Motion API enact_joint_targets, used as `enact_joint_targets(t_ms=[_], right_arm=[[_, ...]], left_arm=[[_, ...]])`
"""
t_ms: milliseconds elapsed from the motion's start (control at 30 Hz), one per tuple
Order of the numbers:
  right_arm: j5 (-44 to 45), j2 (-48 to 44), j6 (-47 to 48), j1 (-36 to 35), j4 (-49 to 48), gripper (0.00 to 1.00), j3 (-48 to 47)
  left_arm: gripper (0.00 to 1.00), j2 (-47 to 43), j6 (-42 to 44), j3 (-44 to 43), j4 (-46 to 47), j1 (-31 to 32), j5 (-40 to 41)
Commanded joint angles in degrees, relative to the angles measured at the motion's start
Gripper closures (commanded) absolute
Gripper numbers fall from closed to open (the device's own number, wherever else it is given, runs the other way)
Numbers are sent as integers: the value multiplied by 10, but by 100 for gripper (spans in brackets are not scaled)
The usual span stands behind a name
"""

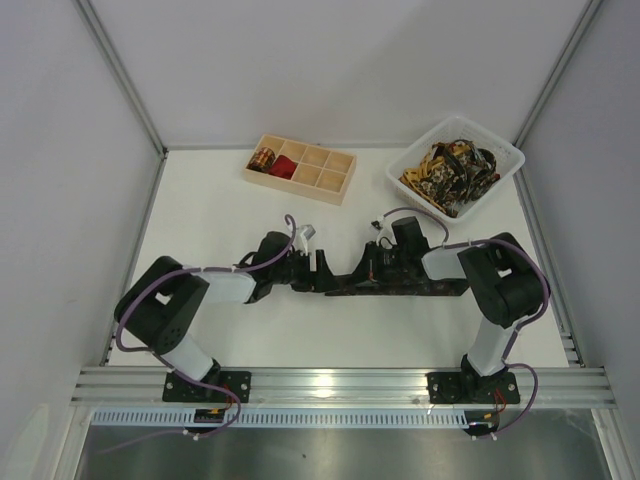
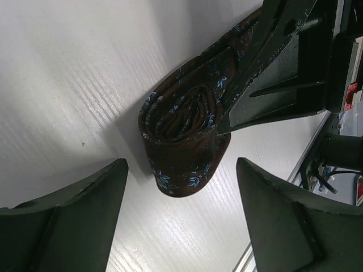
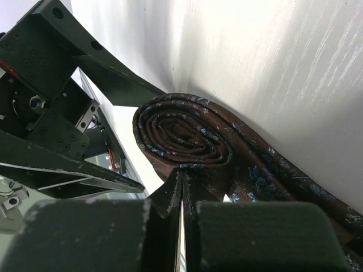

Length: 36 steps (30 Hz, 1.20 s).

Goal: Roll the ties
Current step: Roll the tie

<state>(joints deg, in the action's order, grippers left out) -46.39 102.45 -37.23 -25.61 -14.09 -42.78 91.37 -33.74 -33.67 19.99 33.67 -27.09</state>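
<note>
A dark brown tie with small blue flowers lies across the table's middle [image 1: 400, 287]. One end of it is rolled into a coil [image 2: 181, 122] [image 3: 184, 133], and the loose length [image 3: 295, 181] trails off behind. My left gripper [image 2: 181, 164] [image 1: 322, 268] is open. The coil's near end sits between its fingertips and touches neither. My right gripper [image 3: 182, 177] [image 1: 360, 280] is shut, its tips pressed against the coil's rim. Two small coils, one gold-brown [image 1: 263, 158] and one red [image 1: 284, 166], sit in the wooden tray [image 1: 330, 180].
A white basket [image 1: 505, 160] at the back right holds gold-and-black patterned ties [image 1: 450, 170]. The wooden tray stands at the back centre. Grey walls close the table on the left, right and back. A metal rail [image 1: 340, 385] runs along the near edge.
</note>
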Motion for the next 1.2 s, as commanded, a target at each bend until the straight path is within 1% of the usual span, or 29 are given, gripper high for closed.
enact_joint_targets(t_ms=[0,67,100,167,367,533,667,800,1033,1067,1167], right_arm=[[21,20,18,3,7,100,-9],[21,20,18,4,8,100,-10],[21,22,18,4,8,100,-10],[19,23,18,6,8,100,-10],[17,27,19,6,9,100,-13],[17,30,16,6,4,100,-12],[14,32,12,6,0,100,-14],[14,32,9,6,1,100,-19],[15,31,8,4,3,100,-20],[15,30,8,3,6,100,-20],[20,25,14,4,20,100,-28]], left_arm=[[18,18,-14,-8,53,0,-19],[23,23,-12,-10,56,1,-19],[28,25,-11,-11,56,2,-23],[34,27,-12,-13,44,4,-24],[35,23,-26,-1,63,6,-26],[37,42,-36,-17,67,11,-31],[42,50,-40,-29,62,14,-31],[44,52,-41,-30,63,14,-21],[53,73,-60,-43,77,19,-32],[57,76,-61,-48,73,19,-32],[59,80,-57,-61,48,18,-34]])
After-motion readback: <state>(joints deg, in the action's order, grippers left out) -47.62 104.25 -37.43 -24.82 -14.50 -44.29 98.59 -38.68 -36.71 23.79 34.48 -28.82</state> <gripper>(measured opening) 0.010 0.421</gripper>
